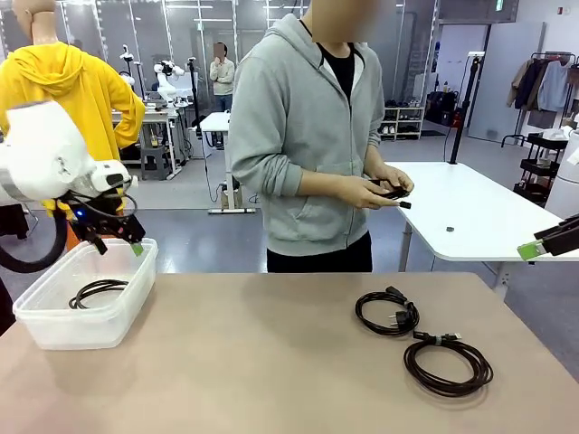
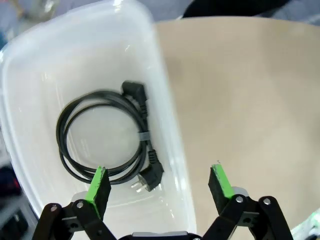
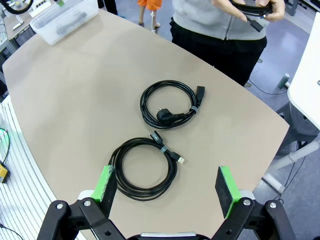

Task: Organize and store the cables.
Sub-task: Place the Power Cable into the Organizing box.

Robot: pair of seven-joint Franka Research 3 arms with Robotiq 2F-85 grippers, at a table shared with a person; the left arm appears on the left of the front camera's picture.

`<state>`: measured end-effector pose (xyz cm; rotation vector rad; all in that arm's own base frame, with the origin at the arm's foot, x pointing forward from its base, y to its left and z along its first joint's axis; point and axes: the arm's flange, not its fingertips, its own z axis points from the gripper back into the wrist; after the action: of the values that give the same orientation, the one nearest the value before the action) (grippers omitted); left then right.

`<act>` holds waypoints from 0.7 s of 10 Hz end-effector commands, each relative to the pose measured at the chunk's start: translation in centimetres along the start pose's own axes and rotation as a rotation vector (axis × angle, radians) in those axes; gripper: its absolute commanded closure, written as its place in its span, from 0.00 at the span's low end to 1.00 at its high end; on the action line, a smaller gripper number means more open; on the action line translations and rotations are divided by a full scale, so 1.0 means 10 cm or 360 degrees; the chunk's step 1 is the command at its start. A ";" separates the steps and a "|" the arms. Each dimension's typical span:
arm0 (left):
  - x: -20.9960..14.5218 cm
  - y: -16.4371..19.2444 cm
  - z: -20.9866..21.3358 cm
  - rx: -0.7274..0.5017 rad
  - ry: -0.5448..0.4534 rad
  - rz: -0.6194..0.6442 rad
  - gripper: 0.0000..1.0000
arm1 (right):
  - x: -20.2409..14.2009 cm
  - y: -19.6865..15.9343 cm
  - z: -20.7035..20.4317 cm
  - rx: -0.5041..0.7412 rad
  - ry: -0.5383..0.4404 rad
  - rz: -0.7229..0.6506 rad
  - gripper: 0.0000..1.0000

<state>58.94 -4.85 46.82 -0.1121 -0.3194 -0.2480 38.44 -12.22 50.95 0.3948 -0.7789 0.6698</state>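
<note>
Fingers spread, empty, both sides: left gripper over left plastic bin containing coiled power cord; right gripper facing second power cord, USB cable, near right.

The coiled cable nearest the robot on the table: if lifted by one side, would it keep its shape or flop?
The coiled cable is thin cord, so it would probably sag into an oval. Its small tie binds the turns at one spot, so the loop likely stays together. Lying flat, it should slide, not roll, if pushed.

Table centre bare; bin walls left, two cables right.
</note>
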 end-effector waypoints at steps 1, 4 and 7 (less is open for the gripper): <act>-0.71 0.04 0.45 -0.0292 -0.0266 -0.0337 0.00 | 0.02 0.02 0.00 0.0007 0.0013 -0.0031 0.00; -1.42 0.07 0.78 -0.0424 -0.0474 -0.0753 0.00 | 0.02 0.02 0.00 0.0007 0.0013 -0.0031 0.00; -1.88 0.33 0.86 -0.0461 -0.0506 -0.0929 0.00 | 0.02 0.02 0.00 0.0007 0.0013 -0.0031 0.00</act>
<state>40.42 2.59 48.55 -0.3351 -0.6293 -0.8231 38.44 -12.21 50.95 0.3950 -0.7786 0.6702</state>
